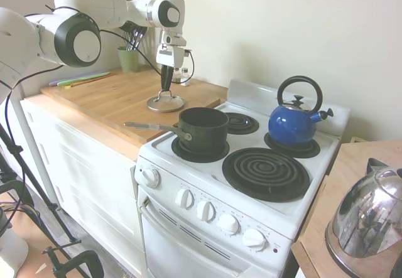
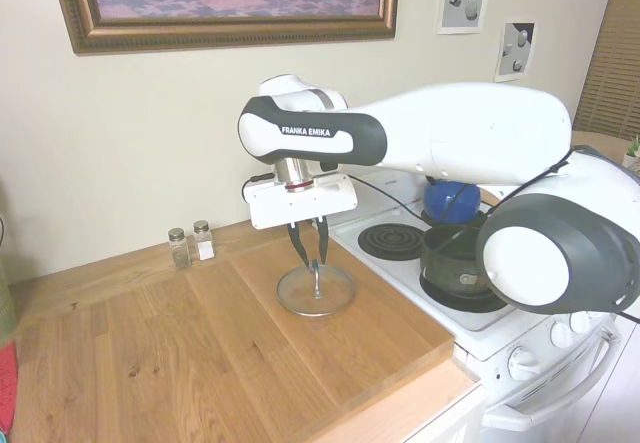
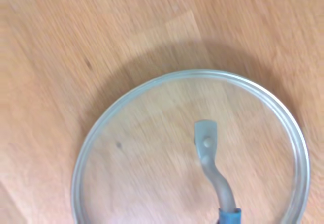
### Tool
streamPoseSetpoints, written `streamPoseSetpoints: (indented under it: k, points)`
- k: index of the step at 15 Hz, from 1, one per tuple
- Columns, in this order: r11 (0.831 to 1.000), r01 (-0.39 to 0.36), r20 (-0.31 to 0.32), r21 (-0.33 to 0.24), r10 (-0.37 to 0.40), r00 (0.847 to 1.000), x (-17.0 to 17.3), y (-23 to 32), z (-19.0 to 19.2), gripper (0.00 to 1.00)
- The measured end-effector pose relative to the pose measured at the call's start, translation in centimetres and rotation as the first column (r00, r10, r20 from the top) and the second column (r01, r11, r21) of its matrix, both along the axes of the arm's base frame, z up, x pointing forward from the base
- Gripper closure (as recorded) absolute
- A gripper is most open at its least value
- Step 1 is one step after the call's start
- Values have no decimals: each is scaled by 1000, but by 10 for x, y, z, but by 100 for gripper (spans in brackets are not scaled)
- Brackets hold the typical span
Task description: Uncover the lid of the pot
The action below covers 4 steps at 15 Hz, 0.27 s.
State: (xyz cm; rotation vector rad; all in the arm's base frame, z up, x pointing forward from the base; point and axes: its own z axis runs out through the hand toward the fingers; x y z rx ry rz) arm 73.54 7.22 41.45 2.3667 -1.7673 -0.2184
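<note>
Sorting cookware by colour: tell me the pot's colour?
Dark grey-green, the pot shows best in the first exterior view.

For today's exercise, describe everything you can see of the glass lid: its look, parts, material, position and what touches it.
The lid is a round disc of clear glass with a thin metal rim and an arched metal loop handle rising from its middle. It is held flat, handle up, just above the wooden countertop beside the stove, off the pot, which stands open on a burner. The wood grain shows through the glass. The gripper is right above it, its fingers either side of the handle, holding it.
</note>
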Motion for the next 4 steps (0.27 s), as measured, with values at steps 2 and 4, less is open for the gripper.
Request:
streamPoseSetpoints:
  k: [2, 4]
  points:
    - [1000, -3, 34, 4, 3, 999, -2, 0, 21, 0]
    - [1000, -7, 107, 11, 5, 994, -8, -3, 65, 0]
